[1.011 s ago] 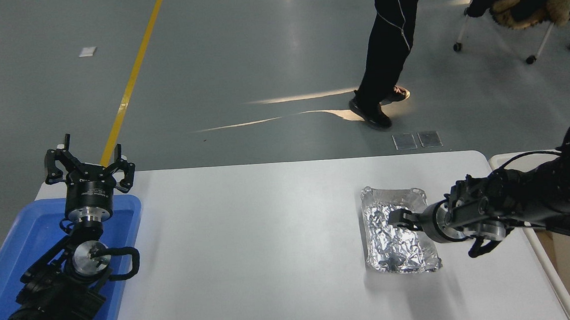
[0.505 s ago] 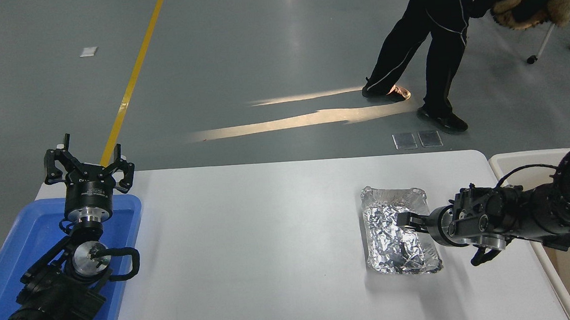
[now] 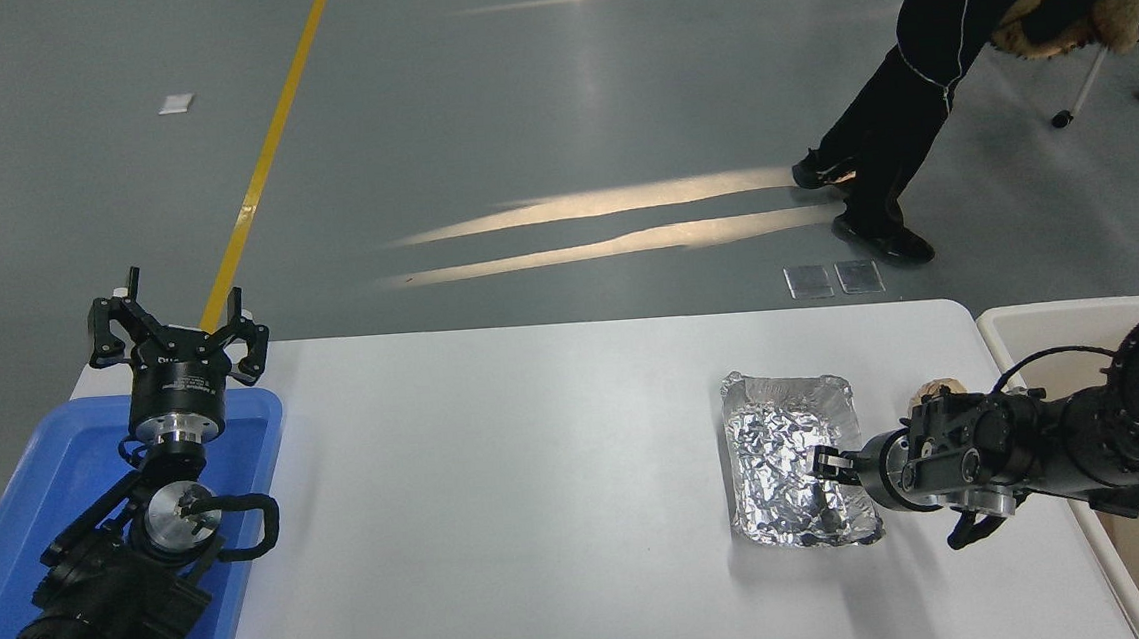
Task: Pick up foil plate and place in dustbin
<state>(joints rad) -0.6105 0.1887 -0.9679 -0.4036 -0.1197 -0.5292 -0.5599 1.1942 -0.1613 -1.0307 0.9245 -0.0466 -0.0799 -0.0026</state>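
Observation:
The foil plate (image 3: 789,444) lies flat on the white table (image 3: 539,462), right of the middle, its long side pointing away from me. My right gripper (image 3: 829,474) comes in from the right and sits low over the plate's near right part, by its right rim. Its fingers are closing on that rim, with one fingertip (image 3: 824,460) over the foil. The plate is not lifted. The cream-white dustbin (image 3: 1040,315) stands off the table's right edge, mostly hidden behind my right arm. My left gripper (image 3: 174,327) is parked open at the left.
A blue tub (image 3: 31,497) sits at the table's left end under my left arm. A small tan lump (image 3: 935,390) lies just behind my right wrist. A person's legs (image 3: 879,157) and a wheeled chair with a coat (image 3: 1069,14) are on the floor beyond the table.
My right gripper has drawn back to the right and dropped lower, from over the plate's middle to its near right rim. The person has walked to the right.

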